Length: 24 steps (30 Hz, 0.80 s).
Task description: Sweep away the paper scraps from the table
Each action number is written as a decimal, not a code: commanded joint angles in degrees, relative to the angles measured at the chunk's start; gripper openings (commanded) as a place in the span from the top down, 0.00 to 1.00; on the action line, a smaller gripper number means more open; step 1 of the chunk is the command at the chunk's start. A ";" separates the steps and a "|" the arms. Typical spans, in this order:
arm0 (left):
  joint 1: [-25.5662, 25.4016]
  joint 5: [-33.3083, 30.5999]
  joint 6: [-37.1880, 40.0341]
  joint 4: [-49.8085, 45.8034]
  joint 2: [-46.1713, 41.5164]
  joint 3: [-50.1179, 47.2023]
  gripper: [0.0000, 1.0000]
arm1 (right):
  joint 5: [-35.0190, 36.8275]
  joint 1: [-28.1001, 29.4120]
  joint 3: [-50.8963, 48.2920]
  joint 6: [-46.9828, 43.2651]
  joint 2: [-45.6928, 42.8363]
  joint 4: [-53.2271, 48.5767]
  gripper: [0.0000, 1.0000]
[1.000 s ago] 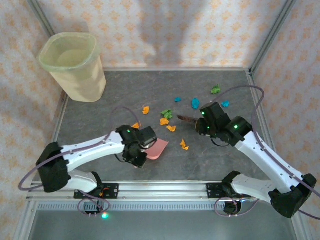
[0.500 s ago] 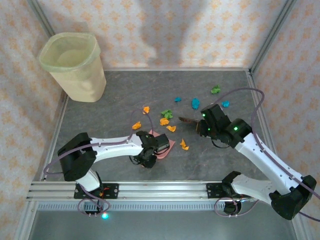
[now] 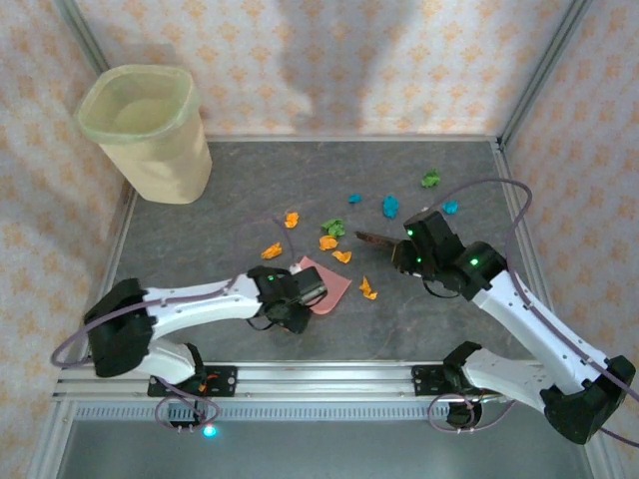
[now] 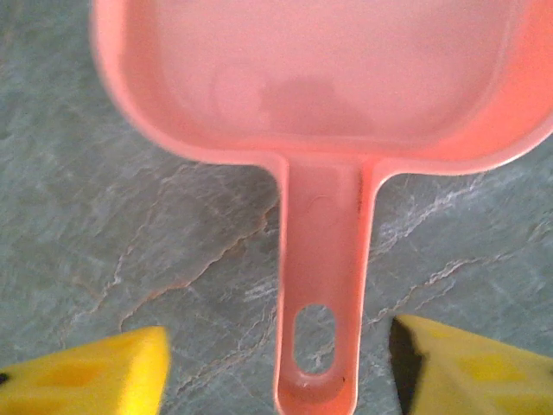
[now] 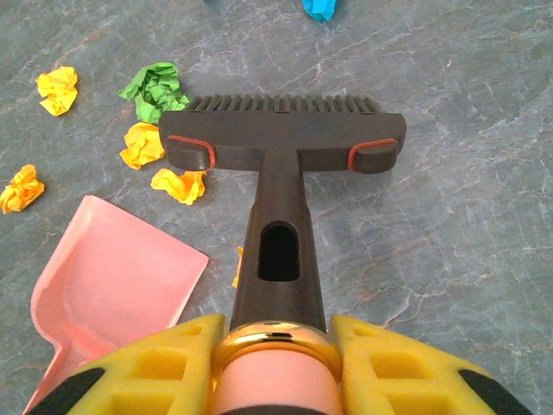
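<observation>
The left gripper (image 4: 278,354) is open. Its yellow foam-padded fingers (image 4: 104,372) stand on either side of the handle of a flat pink plastic dustpan (image 4: 328,78), with bare table showing in the gaps. The handle's tip and the pan's far edge are cut off in the left wrist view. From above, the left gripper (image 3: 300,299) sits at the near end of the dustpan (image 3: 331,284), which lies flat on the dark grey stone-patterned table (image 3: 250,190).

The right gripper (image 5: 276,333) is clamped on the pink, gold-ringed handle of a dark brown hand brush (image 5: 281,143). The bristles point away from the camera and rest on or just above the table; which one cannot be told.

The small crumpled paper scraps (image 5: 143,145) lie on the table to the left of the brush head, orange and green. One teal wad (image 5: 321,7) is cut off at the top edge, and one orange wad (image 5: 238,264) is half hidden behind the brush handle. From above, more scraps (image 3: 390,207) are scattered beyond the brush (image 3: 374,239).

A pale yellow-green plastic bin (image 3: 145,130) stands at the table's far left corner, well apart from the scraps. Orange-patterned wallpaper (image 3: 349,60) backs the scene.
</observation>
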 commanded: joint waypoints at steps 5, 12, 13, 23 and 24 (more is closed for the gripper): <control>-6.00 -11.25 -6.19 11.58 -18.66 -12.67 0.24 | -0.24 -0.33 -2.12 0.04 -2.72 4.82 1.00; -11.71 -20.10 -9.21 18.70 -25.53 -20.68 0.24 | -2.43 -0.35 -2.85 -0.54 -1.81 6.64 1.00; -12.55 -20.76 -9.39 20.01 -25.18 -21.54 0.24 | -2.52 -0.31 -2.95 -0.73 -1.64 6.90 1.00; -18.91 -27.01 -11.58 31.74 -20.91 -27.78 0.26 | -3.66 -0.34 -3.57 -1.23 -0.19 8.74 1.00; -18.91 -27.24 -11.75 31.58 -20.34 -27.72 0.27 | -3.71 -0.31 -3.57 -1.32 -0.15 8.68 1.00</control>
